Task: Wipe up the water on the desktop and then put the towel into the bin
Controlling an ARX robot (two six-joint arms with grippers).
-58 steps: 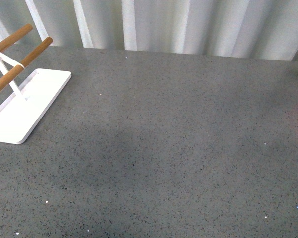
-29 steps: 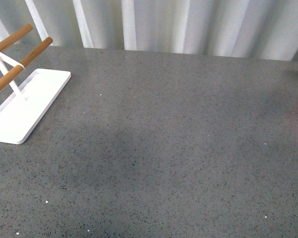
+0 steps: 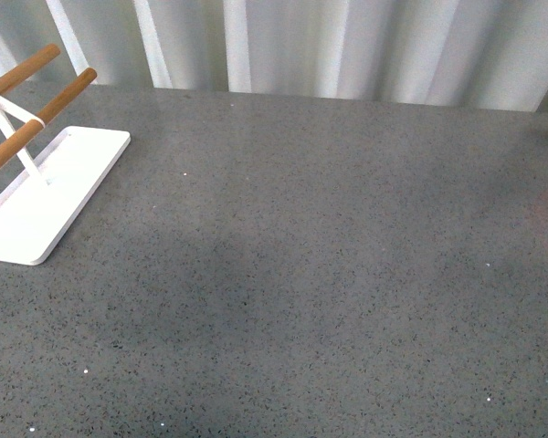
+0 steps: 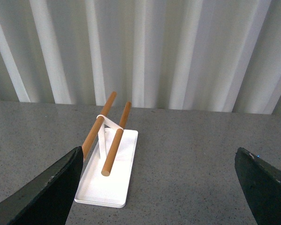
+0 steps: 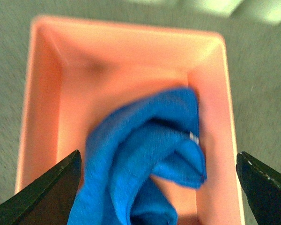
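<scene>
1. The right gripper (image 5: 157,187) has its two dark fingers (image 5: 42,197) spread wide apart at the edges of the right wrist view, with nothing between them
2. Directly under that spread lies the towel (image 5: 145,159), bright blue and crumpled into loose folds, with a small white label (image 5: 193,137) showing at one fold
3. The towel sits inside the bin (image 5: 42,108), an orange-pink rectangular box seen from above; the cloth covers much of the bin's floor and reaches toward one long wall
4. The bin stands on a speckled grey surface visible around its rim in the right wrist view, which is somewhat blurred
5. The left gripper (image 4: 161,187) is likewise parted, its dark fingers (image 4: 47,192) at the two lower corners of the left wrist view, holding nothing
6. Beyond it stands a rack (image 4: 105,180) with a white rectangular base and two wooden bars (image 4: 114,145) joined by a white bracket
7. The desktop (image 3: 329,274) in the front view is dark grey and finely flecked, with the rack (image 3: 46,196) at its left and neither arm in sight
8. Pale pleated curtains (image 3: 347,46) hang behind the far edge of the desktop
</scene>
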